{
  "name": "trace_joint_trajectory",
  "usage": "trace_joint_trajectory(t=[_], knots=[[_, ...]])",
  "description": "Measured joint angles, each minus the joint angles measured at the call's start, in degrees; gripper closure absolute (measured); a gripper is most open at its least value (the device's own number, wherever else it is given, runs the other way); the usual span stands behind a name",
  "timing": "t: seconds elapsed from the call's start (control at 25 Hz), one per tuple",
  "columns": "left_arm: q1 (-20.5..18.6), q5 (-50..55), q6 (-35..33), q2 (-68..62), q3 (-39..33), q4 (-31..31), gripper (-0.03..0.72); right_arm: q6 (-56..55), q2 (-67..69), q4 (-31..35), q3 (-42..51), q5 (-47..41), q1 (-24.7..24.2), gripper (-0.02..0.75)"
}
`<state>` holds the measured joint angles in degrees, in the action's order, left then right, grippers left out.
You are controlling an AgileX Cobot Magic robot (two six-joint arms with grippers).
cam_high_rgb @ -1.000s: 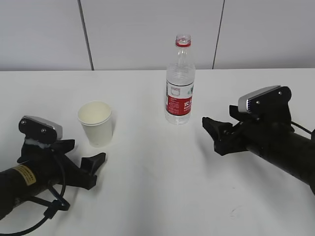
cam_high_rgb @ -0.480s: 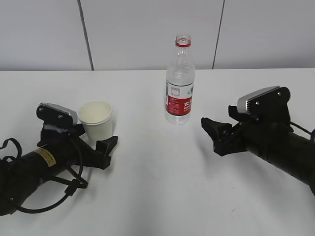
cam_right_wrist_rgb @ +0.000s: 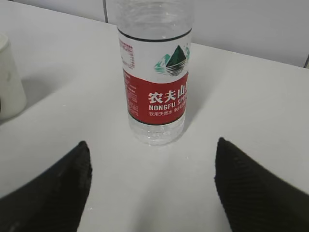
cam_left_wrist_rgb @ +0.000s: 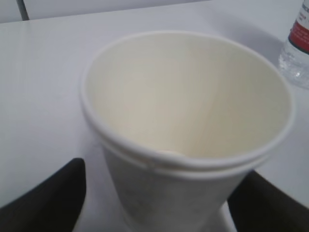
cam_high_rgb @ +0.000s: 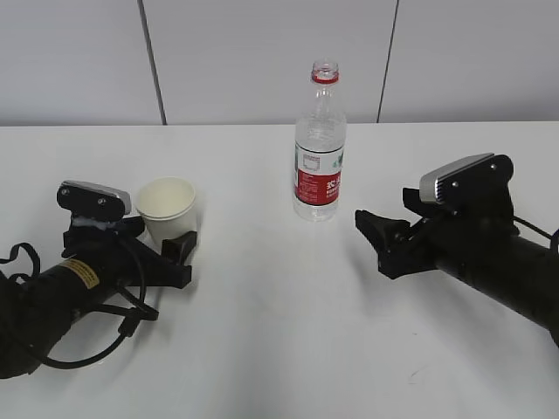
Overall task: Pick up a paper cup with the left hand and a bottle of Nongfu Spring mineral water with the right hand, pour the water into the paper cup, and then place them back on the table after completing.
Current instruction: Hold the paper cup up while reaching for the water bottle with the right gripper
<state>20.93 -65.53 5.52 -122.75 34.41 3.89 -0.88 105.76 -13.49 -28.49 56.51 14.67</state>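
Note:
The white paper cup [cam_high_rgb: 166,201] stands upright on the white table [cam_high_rgb: 262,332], left of centre, and looks empty. My left gripper [cam_high_rgb: 168,232] is open, with the cup [cam_left_wrist_rgb: 188,111] between its fingers [cam_left_wrist_rgb: 46,200]; a gap shows at the left finger. The Nongfu Spring bottle [cam_high_rgb: 320,148] stands uncapped at the middle back, with a red-and-white label and clear water inside. My right gripper [cam_high_rgb: 374,234] is open and empty, a short way right of the bottle and facing it. In the right wrist view the bottle [cam_right_wrist_rgb: 157,96] stands just beyond that open gripper [cam_right_wrist_rgb: 152,151].
A grey panelled wall [cam_high_rgb: 262,52] rises behind the table's back edge. The cup shows at the left edge of the right wrist view [cam_right_wrist_rgb: 9,82]. The left arm's black cables [cam_high_rgb: 79,349] loop on the table at the front left.
My left arm has moved forward and right until the cup stands between its fingers. My right gripper has hardly moved. The bottle has not moved.

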Motion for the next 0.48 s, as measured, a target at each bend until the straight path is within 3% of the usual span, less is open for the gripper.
trace_joint_trajectory(t=[0.48], knots=[[0.0, 0.0, 0.0, 0.0, 0.8, 0.2, 0.228, -0.5, 0.1, -1.2, 0.0, 1.9, 0.0, 0.15]])
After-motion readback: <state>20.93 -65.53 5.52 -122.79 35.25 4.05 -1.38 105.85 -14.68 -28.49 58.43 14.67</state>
